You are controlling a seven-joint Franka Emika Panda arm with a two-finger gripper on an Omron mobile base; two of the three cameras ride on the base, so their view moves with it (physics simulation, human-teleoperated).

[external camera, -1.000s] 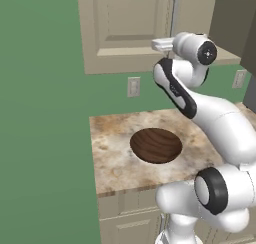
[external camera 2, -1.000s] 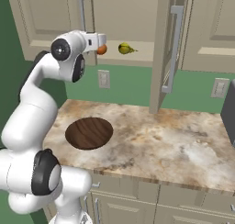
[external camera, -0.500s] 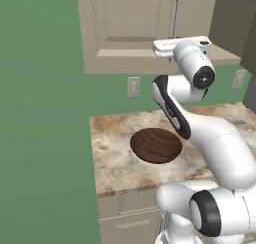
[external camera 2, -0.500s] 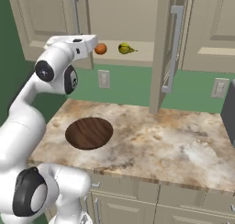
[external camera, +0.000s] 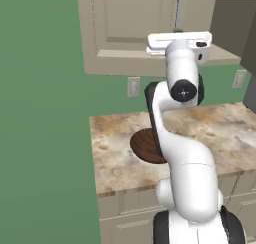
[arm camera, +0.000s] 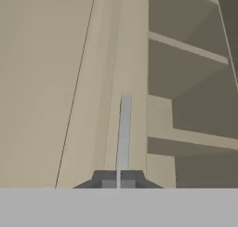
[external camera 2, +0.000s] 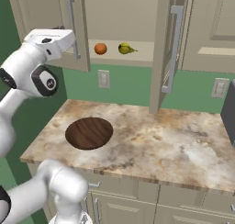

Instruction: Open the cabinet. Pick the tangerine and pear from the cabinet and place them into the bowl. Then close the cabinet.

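Your two-finger gripper (arm camera: pixel 119 179) closed around the silver vertical handle of the beige cabinet's (external camera 2: pixel 114 16) open door, yellow-green pear (external camera 2: pixel 125 48) lengthwise along shelf's front edge, tapered end right, beside round orange tangerine (external camera 2: pixel 100 48).

Both cabinet (external camera 2: pixel 110 16) doors swung open; shelf front clear betw. them.

one tangerine (external camera 2: pixel 100 48), one pear (external camera 2: pixel 124 48), one bowl (external camera 2: pixel 89 133), perhaps two outlets (external camera 2: pixel 103 79)
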